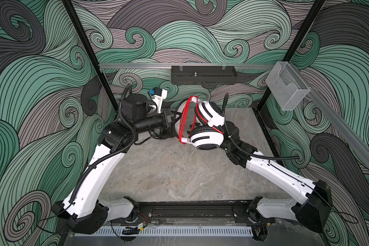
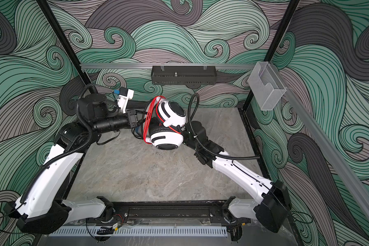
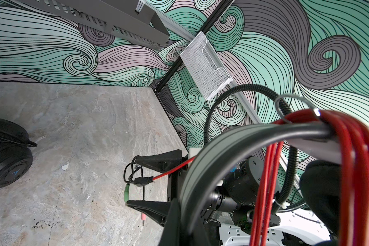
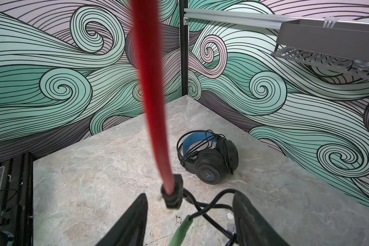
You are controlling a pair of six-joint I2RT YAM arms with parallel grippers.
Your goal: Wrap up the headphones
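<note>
Marbled tabletop (image 1: 179, 174), swirl-patterned walls (image 1: 179, 32); left fingers (image 2: 140, 119) clamp the white headset (image 1: 207, 138), right fingers (image 4: 132, 219) spread around its red cable (image 1: 182, 123).

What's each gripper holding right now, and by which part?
Left gripper is shut on the white-and-black headset at its headband, contact hidden. Right gripper is open, holding nothing; the red cable ends in a splitter hanging loose between its jaws.
</note>
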